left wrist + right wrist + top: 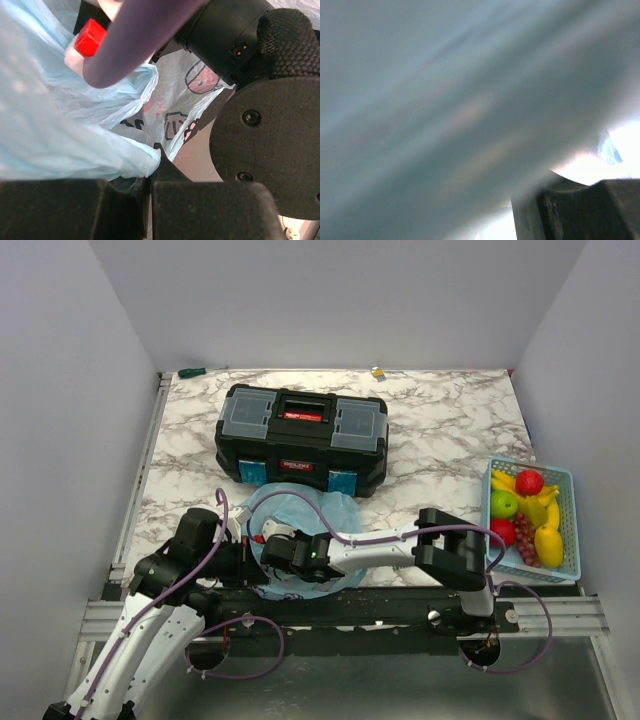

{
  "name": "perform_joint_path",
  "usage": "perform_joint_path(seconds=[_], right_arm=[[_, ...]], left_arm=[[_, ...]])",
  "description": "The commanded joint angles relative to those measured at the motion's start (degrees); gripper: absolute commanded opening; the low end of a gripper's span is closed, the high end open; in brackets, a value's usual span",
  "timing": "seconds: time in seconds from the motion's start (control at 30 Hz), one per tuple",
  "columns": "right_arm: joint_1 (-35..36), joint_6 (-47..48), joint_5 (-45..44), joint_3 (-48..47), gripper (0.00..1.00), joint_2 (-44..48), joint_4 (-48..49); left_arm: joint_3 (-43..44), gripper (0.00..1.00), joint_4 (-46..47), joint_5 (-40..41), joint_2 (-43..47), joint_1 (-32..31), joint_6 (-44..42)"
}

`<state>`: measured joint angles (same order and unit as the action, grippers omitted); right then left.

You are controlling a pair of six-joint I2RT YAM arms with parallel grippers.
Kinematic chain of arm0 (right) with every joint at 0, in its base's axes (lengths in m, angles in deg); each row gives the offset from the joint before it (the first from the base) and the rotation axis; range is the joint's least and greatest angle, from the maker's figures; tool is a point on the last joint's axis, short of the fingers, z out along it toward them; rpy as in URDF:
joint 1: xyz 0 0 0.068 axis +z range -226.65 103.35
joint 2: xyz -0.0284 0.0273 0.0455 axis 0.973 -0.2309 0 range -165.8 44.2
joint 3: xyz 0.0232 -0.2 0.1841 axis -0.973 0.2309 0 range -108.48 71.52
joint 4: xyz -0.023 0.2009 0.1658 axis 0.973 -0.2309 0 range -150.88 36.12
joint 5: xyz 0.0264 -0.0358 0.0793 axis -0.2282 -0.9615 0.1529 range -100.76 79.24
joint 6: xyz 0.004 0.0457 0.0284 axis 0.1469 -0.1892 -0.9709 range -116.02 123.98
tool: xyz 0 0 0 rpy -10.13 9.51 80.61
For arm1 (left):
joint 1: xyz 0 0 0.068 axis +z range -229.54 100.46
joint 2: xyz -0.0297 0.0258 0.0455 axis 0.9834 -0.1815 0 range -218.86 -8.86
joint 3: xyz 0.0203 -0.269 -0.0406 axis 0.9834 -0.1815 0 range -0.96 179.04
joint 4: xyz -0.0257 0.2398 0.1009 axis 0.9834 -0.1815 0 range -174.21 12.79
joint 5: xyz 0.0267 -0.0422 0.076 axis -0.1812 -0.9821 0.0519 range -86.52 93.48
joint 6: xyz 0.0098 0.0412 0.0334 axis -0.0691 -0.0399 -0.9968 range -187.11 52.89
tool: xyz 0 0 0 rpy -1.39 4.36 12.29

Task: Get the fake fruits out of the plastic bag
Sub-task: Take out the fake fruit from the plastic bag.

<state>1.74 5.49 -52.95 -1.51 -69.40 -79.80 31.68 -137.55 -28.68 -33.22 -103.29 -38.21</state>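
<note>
The plastic bag (300, 512) lies crumpled on the counter (440, 430) just in front of the black toolbox (302, 440), close to the near edge where the arms are mounted. The left claw (145, 181) is clamped on a thin fold of its rim, holding the mouth up. The right claw (268, 538) reaches across from the right into that mouth. Blue film smears across its wrist camera, with only one dark finger (570, 215) showing, so I cannot tell how wide it stands or whether it has anything. Fake fruits (525, 515) fill the blue basket (573, 530) at the right edge; none shows inside the bag from any view.

The likeliest trouble is the right claw closing on film instead of fruit, since the plastic drapes right over it. A lift would then drag the whole bag, or stretch and tear it against the left claw's pinch. That pinch is on a slim, slippery fold, so a sideways tug could pull it free and let the mouth collapse. The two wrists also sit very near each other, with the purple cable (130, 45) across the opening — a careless withdrawal could snag it or knock the arms together.
</note>
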Motion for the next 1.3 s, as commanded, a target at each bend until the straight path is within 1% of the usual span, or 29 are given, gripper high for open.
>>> perform_joint_path(seconds=[0.0,0.07,0.13,0.2,0.33,0.4,0.47,0.53,0.57,0.6,0.63,0.77,0.9,1.07,1.27], right_arm=[[0.2,3.7,0.9,-1.1,0.55,-0.5,-1.5],[0.2,4.7,0.3,-1.3,0.55,-1.3,-1.4],[0.2,5.6,-1.2,-1.7,0.52,-2.3,-1.6],[0.3,6.6,-2.1,-1.6,0.51,-3.0,-1.0],[0.4,8.3,-1.7,-0.3,0.50,-3.2,1.7],[0.5,9.1,-1.6,0.3,0.47,-3.2,2.9],[0.5,10.0,-1.2,0.4,0.39,-3.4,3.5],[0.5,10.6,-0.9,0.1,0.22,-3.8,3.6],[0.6,10.9,-0.6,-0.1,0.11,-3.9,3.6],[0.8,11.2,-0.3,-0.1,0.05,-3.8,3.7],[0.9,11.6,0.2,0.0,0.01,-3.6,3.8],[1.6,12.1,1.9,0.9,0.01,-1.1,4.2],[1.8,11.3,5.0,1.8,0.01,3.3,4.0],[1.8,8.8,13.6,4.0,0.01,10.3,2.8],[1.8,2.8,22.8,9.0,0.01,18.1,7.0]], left_arm=[[-0.6,0.00,1.1,-2.1,-0.1,-0.2,-0.7],[-0.6,0.00,1.1,-2.0,0.1,-0.2,-0.7],[-0.6,0.00,1.2,-1.9,0.3,-0.2,-0.5],[-0.7,0.00,1.2,-1.9,0.4,-0.3,-0.4],[-0.7,0.00,1.2,-2.0,0.4,-0.2,-0.6],[-0.6,0.00,1.2,-2.1,0.3,-0.2,-0.7],[-0.6,0.00,1.1,-2.3,0.1,-0.3,-0.9],[-0.6,0.00,1.3,-2.4,-0.1,-0.2,-1.0],[-0.6,0.00,1.3,-2.5,-0.1,-0.2,-1.0],[-0.6,0.00,1.2,-2.5,0.0,-0.3,-1.0],[-0.6,0.00,1.2,-2.5,-0.1,-0.2,-1.0],[-0.6,0.00,1.2,-2.3,0.0,-0.2,-0.9],[-0.6,0.00,1.2,-2.2,0.1,-0.2,-0.9],[-0.4,0.00,1.0,-1.3,0.6,-0.2,-0.5],[0.3,0.00,0.0,1.0,1.4,-0.2,0.2]])
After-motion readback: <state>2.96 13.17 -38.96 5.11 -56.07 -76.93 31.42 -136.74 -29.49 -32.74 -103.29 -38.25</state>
